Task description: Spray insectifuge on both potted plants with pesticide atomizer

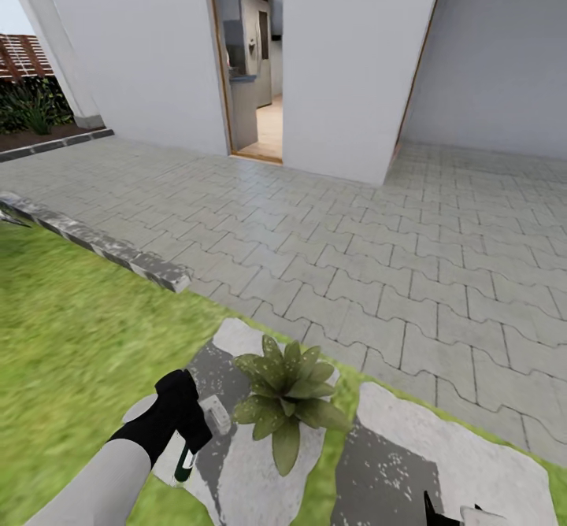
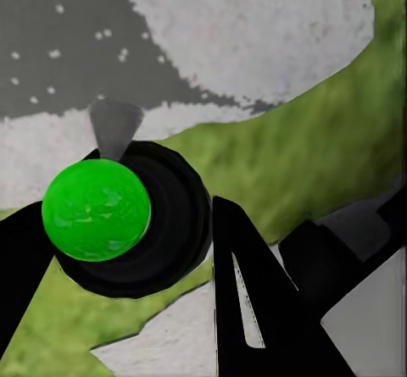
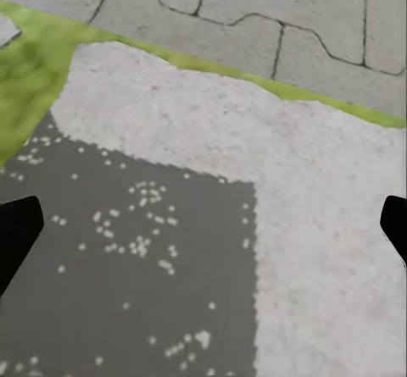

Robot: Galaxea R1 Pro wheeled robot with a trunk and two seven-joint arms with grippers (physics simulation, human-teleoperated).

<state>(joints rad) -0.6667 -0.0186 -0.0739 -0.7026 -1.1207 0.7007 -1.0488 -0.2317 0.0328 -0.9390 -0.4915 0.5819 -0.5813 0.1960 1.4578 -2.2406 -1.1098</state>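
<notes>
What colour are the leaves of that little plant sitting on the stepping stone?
Green with pale speckles, on the small pointed-leaf potted plant; the head view shows it best.

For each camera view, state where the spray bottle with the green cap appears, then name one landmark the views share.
Head view: the spray bottle with the green cap is low and left of centre, in the left gripper.
Left wrist view: seen end-on, a green cap in a black ring.
Right wrist view: not in it.
Shared landmark: the grey stepping stone.

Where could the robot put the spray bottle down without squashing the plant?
Bare room: the stepping stone right of the potted plant, and the lawn to its left. Crowded: the plant's own stone, where the left gripper holds the atomizer.
</notes>
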